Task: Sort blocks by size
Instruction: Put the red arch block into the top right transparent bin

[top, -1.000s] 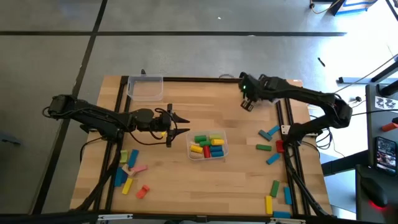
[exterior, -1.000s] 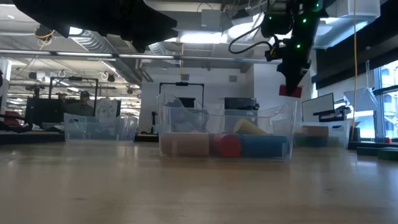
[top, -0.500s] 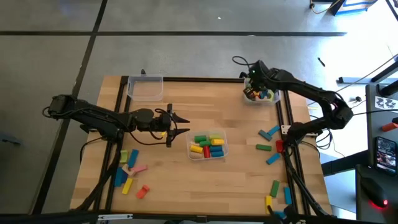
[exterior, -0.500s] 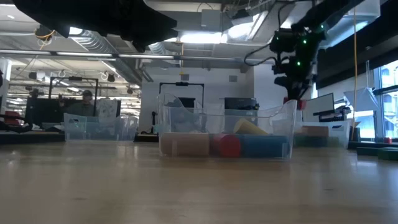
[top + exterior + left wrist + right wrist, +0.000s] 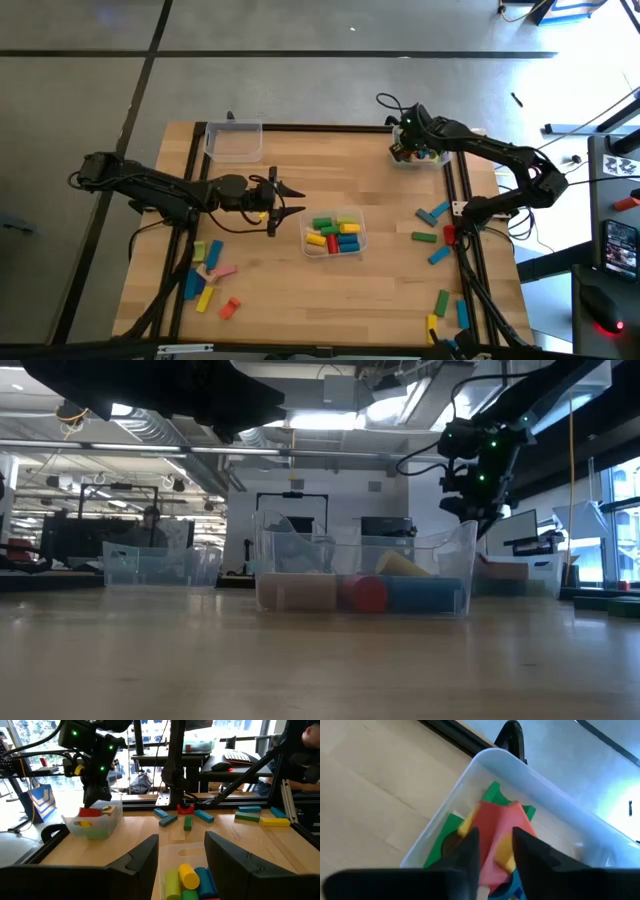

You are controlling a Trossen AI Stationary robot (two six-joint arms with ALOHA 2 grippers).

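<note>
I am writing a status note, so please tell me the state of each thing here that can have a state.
right gripper: over the back-right bin, fingers apart, red block between them
red block: in that bin, on top
back-right bin: holds blocks
centre bin: holds blocks
back-left bin: looks empty
left gripper: fingers open, holds nothing

**No readable text in view**

No word, label, brand, number or sign can be read in any of the four views. The monitors and equipment in the room behind the table are too far off and too blurred to give any lettering, and nothing on the table shows print.
</note>
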